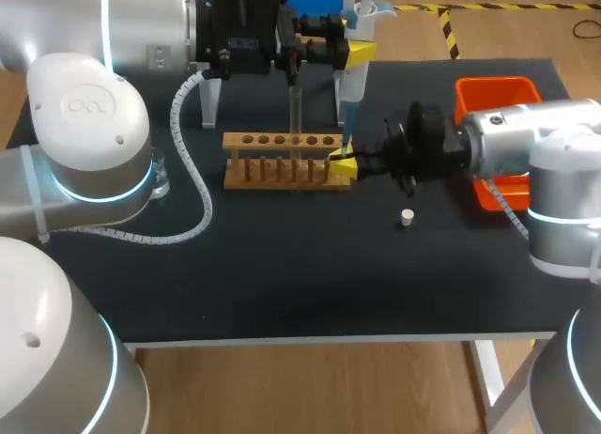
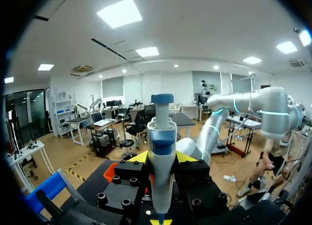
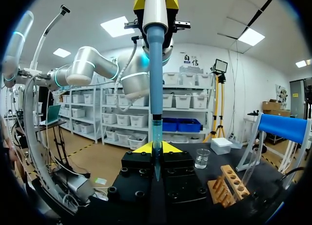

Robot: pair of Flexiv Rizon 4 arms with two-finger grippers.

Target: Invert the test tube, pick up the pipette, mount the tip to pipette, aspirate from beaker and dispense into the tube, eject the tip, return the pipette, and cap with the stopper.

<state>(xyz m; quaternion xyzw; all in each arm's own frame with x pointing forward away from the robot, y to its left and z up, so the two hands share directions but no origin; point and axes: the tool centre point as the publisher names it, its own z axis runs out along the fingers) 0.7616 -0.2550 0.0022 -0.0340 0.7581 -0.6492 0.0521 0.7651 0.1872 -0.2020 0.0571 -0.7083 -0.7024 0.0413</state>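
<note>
**A:** Head view first. Where does everything sit?

**B:** The left hand [image 1: 360, 51] is at the far side of the desk [image 1: 282, 284], closed on the pipette [image 1: 353, 85], which hangs upright. Its tip [image 1: 346, 133] reaches down to the right hand [image 1: 344, 163], just at the right end of the rack [image 1: 272, 141]. 1 test tube [image 1: 294, 124] stands in the rack, left of the tip. The stopper [image 1: 407, 218] lies loose on the near side, and the beaker [image 1: 160, 178] is at the left, half hidden by the arm.

**A:** And the left wrist view?

**B:** The pipette [image 2: 161, 152] stands clamped between the left hand's 2 yellow fingers, its blue cap rising above them.

**A:** The right wrist view?

**B:** The right hand [image 3: 156, 148] has its 2 fingers nearly together, pinching the tip [image 3: 156, 130] from both sides. The pipette's blue shaft comes straight down into it. The beaker [image 3: 202, 158] stands ahead of the hand.

**A:** So it is mounting the tip?

**B:** That is my judgement. Keep the shaft in line with the tip and press straight down. The right hand should grip firmly without squeezing the tip out of round. A tilted seat would probably leak.
</note>
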